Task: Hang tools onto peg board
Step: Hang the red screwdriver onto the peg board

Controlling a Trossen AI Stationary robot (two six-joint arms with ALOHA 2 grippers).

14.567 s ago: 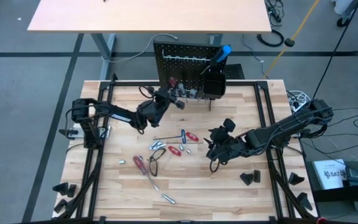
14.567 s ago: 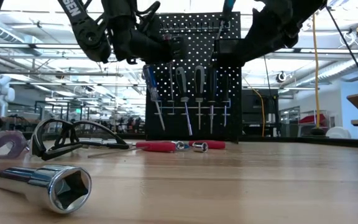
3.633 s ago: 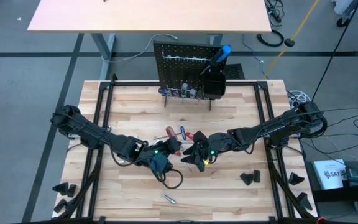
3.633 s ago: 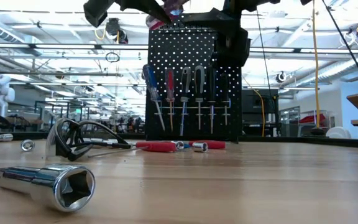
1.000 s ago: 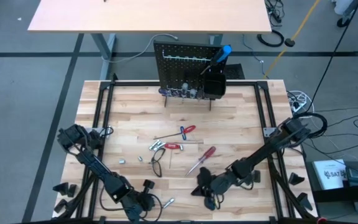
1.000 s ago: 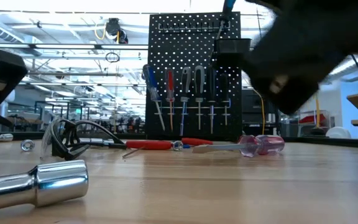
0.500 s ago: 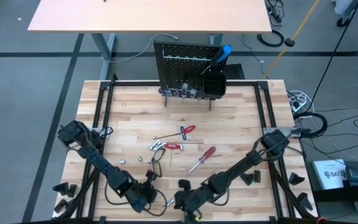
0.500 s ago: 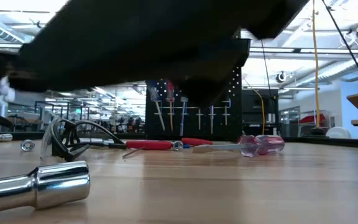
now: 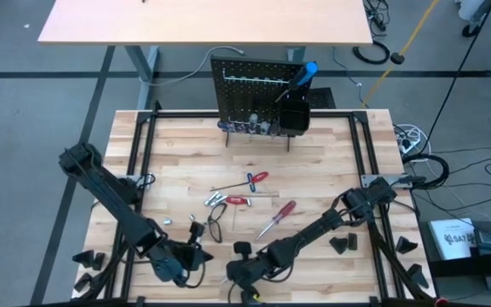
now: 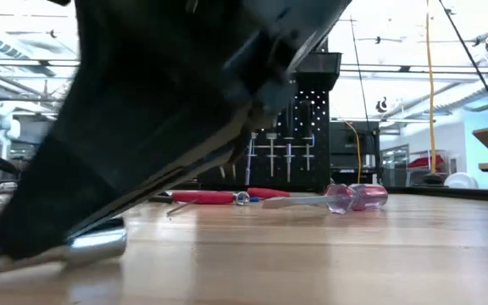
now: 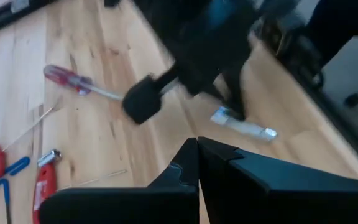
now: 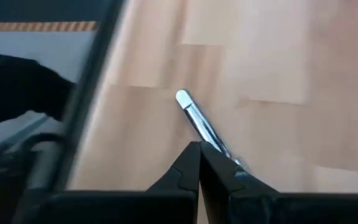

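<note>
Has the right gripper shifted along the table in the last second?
Yes. In the high view the right gripper now sits nearer the left gripper, farther left of the red-handled screwdriver than a second ago, along the near table edge.

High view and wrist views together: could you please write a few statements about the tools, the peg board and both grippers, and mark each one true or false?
1. The peg board stands upright at the table's far edge. True.
2. The red-handled screwdriver hangs on the peg board. False: it lies flat on the table.
3. Both grippers are shut. True: the left gripper and the right gripper each show fingers pressed together.
4. The right gripper holds the silver extension bar. False: the bar lies on the wood just beyond its shut fingertips.
5. Both grippers are up by the peg board. False: both are low at the table's near edge.
</note>
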